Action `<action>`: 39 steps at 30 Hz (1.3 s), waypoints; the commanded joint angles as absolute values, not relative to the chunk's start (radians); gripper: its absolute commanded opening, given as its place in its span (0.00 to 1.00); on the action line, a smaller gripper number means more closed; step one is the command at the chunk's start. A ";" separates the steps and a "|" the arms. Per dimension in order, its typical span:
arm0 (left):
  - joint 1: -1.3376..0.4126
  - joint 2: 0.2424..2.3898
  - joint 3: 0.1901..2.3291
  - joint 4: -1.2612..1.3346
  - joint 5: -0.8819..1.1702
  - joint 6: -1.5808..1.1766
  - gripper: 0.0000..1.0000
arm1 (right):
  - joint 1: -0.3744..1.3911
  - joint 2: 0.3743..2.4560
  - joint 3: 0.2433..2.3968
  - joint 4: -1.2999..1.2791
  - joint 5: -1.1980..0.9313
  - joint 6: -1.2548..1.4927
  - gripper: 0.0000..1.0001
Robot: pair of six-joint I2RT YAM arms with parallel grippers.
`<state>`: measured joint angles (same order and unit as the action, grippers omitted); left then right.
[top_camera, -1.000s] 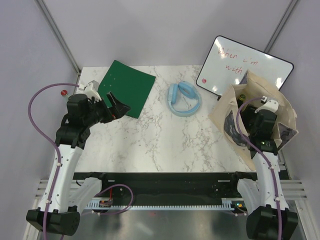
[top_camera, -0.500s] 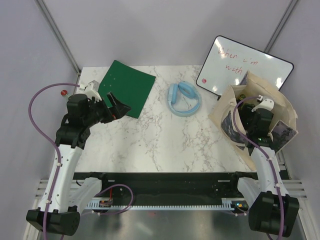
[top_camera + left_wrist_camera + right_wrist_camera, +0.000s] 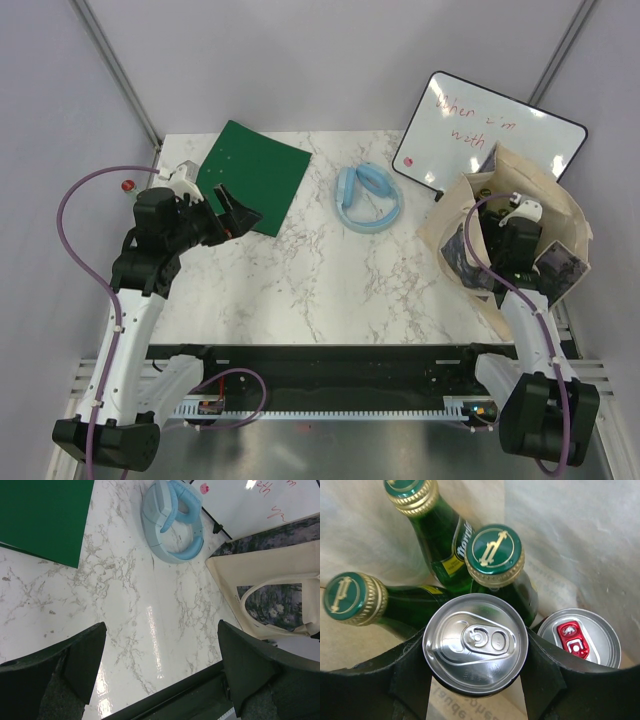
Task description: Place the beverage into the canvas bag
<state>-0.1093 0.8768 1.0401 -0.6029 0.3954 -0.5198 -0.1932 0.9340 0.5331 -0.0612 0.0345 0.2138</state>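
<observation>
Silver can [image 3: 475, 644] upright inside the canvas bag [image 3: 438, 226]
Long axis vertical, tab up, clamped by the right gripper [image 3: 475, 667] among 3 green bottles [image 3: 492, 555], apparently near the bag floor; right arm points downward, left gripper [image 3: 160, 667] hovers agape above the table [image 3: 300, 270]

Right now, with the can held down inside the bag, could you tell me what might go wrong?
The silver can in the right gripper hangs right beside a green bottle; lowering it could knock that bottle. A slanted bottle lies beneath, so a released can may land crooked. The canvas bag walls crowd the wrist and could snag on withdrawal.
</observation>
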 commanded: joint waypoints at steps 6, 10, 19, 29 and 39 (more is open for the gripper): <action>-0.118 0.871 1.055 -0.569 0.419 -0.518 0.99 | -0.195 0.939 0.633 -0.133 0.069 0.239 0.71; -0.118 0.865 1.051 -0.571 0.419 -0.520 0.99 | -0.196 0.943 0.653 -0.185 0.092 0.232 0.72; -0.118 0.842 1.052 -0.595 0.391 -0.503 0.99 | -0.195 0.956 0.745 -0.309 0.078 0.241 0.72; -0.118 0.839 1.055 -0.606 0.361 -0.517 0.99 | -0.196 1.008 1.181 -0.678 0.155 0.239 0.70; -0.117 0.857 1.140 -0.710 0.033 -0.476 0.98 | -0.196 1.038 1.442 -0.811 0.051 0.325 0.68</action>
